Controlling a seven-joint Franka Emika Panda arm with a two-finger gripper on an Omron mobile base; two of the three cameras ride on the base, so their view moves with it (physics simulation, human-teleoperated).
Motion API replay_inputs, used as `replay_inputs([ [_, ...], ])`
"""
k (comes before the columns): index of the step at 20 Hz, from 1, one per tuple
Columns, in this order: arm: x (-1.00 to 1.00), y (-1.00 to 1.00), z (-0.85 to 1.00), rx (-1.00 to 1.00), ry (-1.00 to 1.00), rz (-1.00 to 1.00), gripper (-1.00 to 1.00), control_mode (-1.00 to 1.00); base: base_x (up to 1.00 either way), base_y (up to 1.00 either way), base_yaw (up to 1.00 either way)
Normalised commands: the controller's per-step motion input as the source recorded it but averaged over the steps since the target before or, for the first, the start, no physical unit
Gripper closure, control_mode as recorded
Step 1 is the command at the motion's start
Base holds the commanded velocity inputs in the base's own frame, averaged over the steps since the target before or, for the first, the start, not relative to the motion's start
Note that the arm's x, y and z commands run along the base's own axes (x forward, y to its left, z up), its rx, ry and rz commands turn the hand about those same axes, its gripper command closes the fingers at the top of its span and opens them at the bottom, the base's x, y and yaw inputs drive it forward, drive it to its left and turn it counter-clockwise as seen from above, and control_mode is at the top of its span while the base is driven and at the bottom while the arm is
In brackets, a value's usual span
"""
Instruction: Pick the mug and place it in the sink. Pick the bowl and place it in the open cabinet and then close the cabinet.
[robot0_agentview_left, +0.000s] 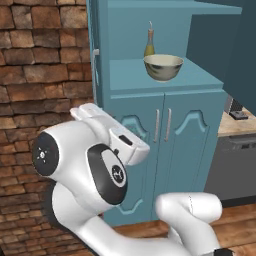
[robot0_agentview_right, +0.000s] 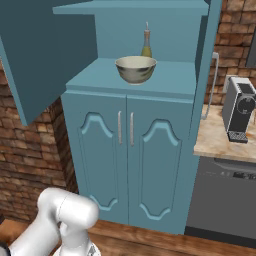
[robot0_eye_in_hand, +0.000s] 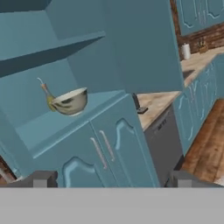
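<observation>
the bowl (robot0_agentview_left: 163, 67) is wide and round, pale grey-green outside and cream inside, with a narrow foot. it stands upright with its mouth facing up, on the open shelf of the tall teal cabinet (robot0_agentview_right: 130, 165), near the shelf's front edge. being round, it has no long axis to speak of. a slim yellow-green bottle (robot0_agentview_left: 149, 44) stands upright just behind it, neck pointing up. the cabinet's upper doors hang open, and one open door (robot0_agentview_right: 45, 55) swings out to the side; the lower arched doors below the shelf are shut, their two silver handles (robot0_agentview_right: 125, 128) side by side. a beige stone table (robot0_agentview_right: 220, 140) to the right carries a grey coffee machine (robot0_agentview_right: 240, 109). the hand (robot0_eye_in_hand: 111, 180) sits well back from the shelf with nothing between its fingertips (robot0_eye_in_hand: 40, 179), which stand wide apart.
</observation>
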Motion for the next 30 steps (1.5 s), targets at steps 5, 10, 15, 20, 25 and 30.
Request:
replay_inputs([
  [5, 0.51, 0.11, 0.14, -0.11, 0.27, -0.14, -1.0, -1.0, 0.0, 0.0, 0.0],
  [10, 0.53, -0.03, -0.03, -0.02, 0.11, -0.1, -1.0, -1.0, 0.0, 0.0, 0.0],
  [15, 0.06, -0.12, -0.05, 0.0, 0.0, -0.05, -1.0, -1.0, 0.0, 0.0, 0.0],
  [20, 0.33, -0.13, -0.03, -0.04, 0.02, -0.06, -1.0, -1.0, 0.0, 0.0, 0.0],
  [25, 0.58, 0.0, -0.01, -0.05, 0.01, -0.04, -1.0, -1.0, 0.0, 0.0, 0.0],
  [30, 0.36, -0.13, -0.05, -0.04, 0.05, -0.07, -1.0, -1.0, 0.0, 0.0, 0.0],
])
